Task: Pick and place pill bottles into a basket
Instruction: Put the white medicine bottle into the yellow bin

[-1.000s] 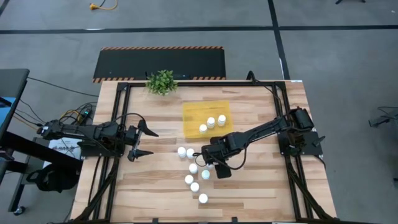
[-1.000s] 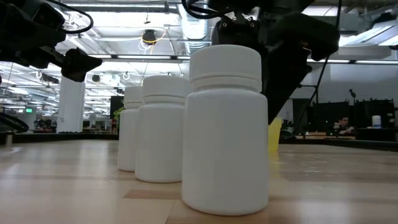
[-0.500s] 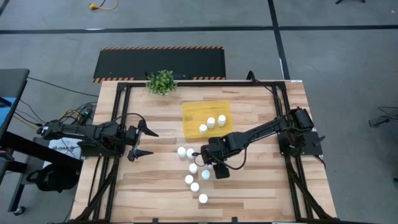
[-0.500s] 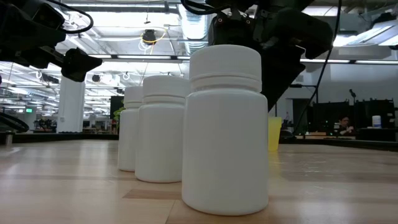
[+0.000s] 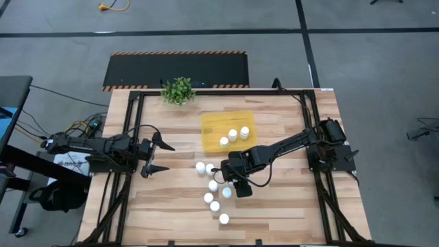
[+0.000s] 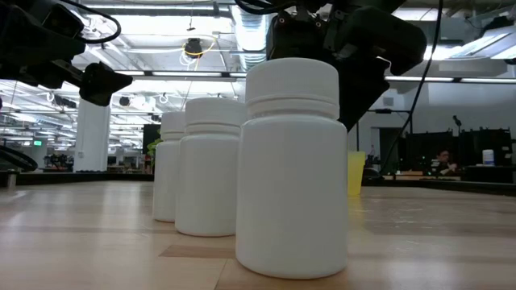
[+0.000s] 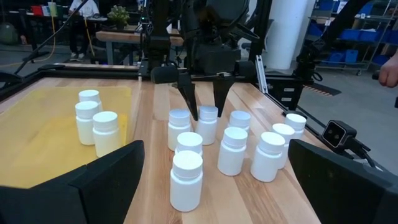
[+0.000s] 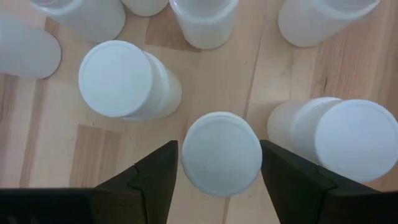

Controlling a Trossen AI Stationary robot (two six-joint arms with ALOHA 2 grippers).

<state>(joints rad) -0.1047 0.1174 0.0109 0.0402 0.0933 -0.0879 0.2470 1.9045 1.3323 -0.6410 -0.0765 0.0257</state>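
Observation:
Several white pill bottles (image 5: 213,185) stand upright in a loose cluster on the wooden table; three more (image 5: 233,135) stand in the yellow tray (image 5: 212,123) behind them. My right gripper (image 5: 230,180) is open and points down over the cluster. Its two fingers stand on either side of one bottle's cap (image 8: 221,152), which also shows in the left wrist view (image 7: 207,121); I see no plain contact. My left gripper (image 5: 169,158) is open and empty at the table's left, facing the cluster.
A small green potted plant (image 5: 178,90) stands at the far edge, left of the tray. Other bottles (image 8: 121,81) (image 8: 345,134) stand close on both sides of the straddled one. In the low view three bottles (image 6: 292,169) fill the foreground. Bare wood lies toward the table's right.
My right gripper has shifted a little toward the table's left edge over the loose bottles. The bottles have stayed where they were.

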